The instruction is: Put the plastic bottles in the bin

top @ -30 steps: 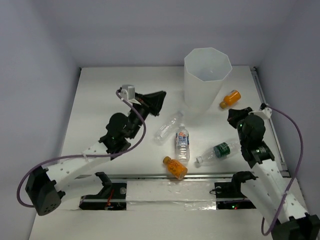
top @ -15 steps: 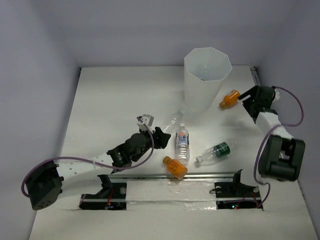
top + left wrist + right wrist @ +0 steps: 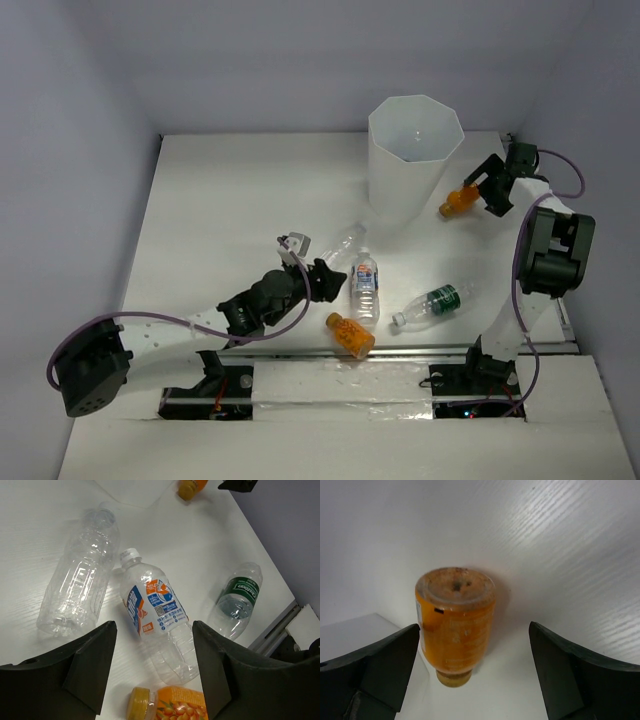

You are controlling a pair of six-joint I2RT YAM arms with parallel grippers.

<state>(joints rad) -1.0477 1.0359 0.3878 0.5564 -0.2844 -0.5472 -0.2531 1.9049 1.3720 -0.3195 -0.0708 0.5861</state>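
The bin [image 3: 402,195] is tall and white, with a rim of many sides. It stands upright at the far side of the table [image 3: 220,200], with its open mouth up. Five bottles lie flat on the table, all outside the bin.

One short orange bottle [image 3: 460,198] lies just beside the bin, on its right. Its long side runs slantwise and its cap points near and left, toward the foot of the bin. The right gripper [image 3: 488,188] is at the bottle's flat bottom end. Its fingers [image 3: 380,665] stand wide apart, one on each side of the bottle, and do not touch it (so it holds nothing).

The plain clear bottle [image 3: 335,252] has no label. It lies slantwise in the middle of the table, and its neck points up toward the bin. Just to its right lies the blue-label bottle [image 3: 366,290], clear with a white cap. It runs straight from far to near, with its cap at the far end.

The green-label bottle [image 3: 435,305] lies further right. It is tilted, with its cap pointing near and left.

The other orange bottle [image 3: 349,335] is by the near edge, with its cap pointing far and left.

The left gripper [image 3: 326,280] is just left of the blue-label bottle. Its fingers [image 3: 90,670] are spread, with nothing gripped.
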